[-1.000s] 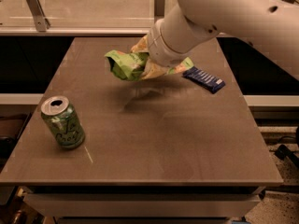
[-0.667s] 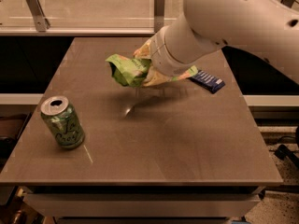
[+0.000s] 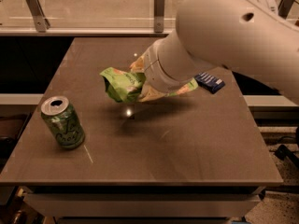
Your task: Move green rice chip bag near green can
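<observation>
The green rice chip bag (image 3: 122, 84) is a crumpled light green pouch held above the table's middle, with its shadow on the top below it. My gripper (image 3: 142, 85) is shut on the bag's middle and is mostly hidden behind my big white arm (image 3: 224, 41), which reaches in from the upper right. The green can (image 3: 62, 122) stands upright near the table's front left, silver top open, dark cursive lettering on its side. The bag hangs to the right of the can and a little farther back, apart from it.
A small dark blue wrapped bar (image 3: 210, 81) lies at the right of the brown table (image 3: 187, 143), partly under my arm. A glass rail with metal posts (image 3: 159, 3) runs along the back. The table's edges drop off at the left, right and front.
My arm has carried the bag forward toward the table's middle, closer to the can. The can and the blue bar have not moved.
</observation>
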